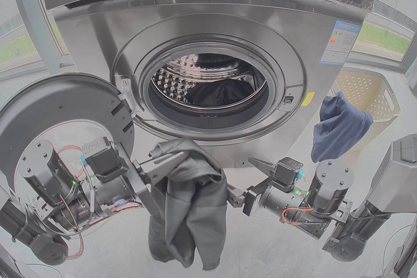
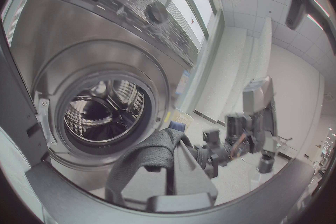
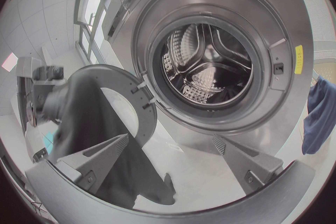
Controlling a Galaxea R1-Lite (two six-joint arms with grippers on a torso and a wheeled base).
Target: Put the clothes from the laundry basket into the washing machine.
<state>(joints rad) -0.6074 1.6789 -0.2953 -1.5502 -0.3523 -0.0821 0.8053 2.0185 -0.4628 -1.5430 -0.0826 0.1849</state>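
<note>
1. The left jaws pinch the top of a dark grey soft cloth garment. It hangs down in front of the big silver washing machine, lower than the round drum opening. It is not inside yet.
2. The right jaws are spread wide and hold nothing. They sit just beside the hanging garment, on its right.
3. The round grey door is swung open on the left, so the way in is free. A black garment already lies in the drum.
4. The step in hand looks like lifting the grey garment into the drum. To do it well, the left arm should go up first. That way the long loose end gets over the lip of the opening. Then the arm should go forward, deep inside.
5. The left jaws should let go only when the garment is well in. If they let go too soon, the loose end could hang over the lip or drop to the floor.
6. The right jaws could poke the loose end in, but they must not bump the left arm.
7. A blue cloth garment hangs over the rim of the beige plastic laundry basket, to the right of the machine. It is probably next.
</note>
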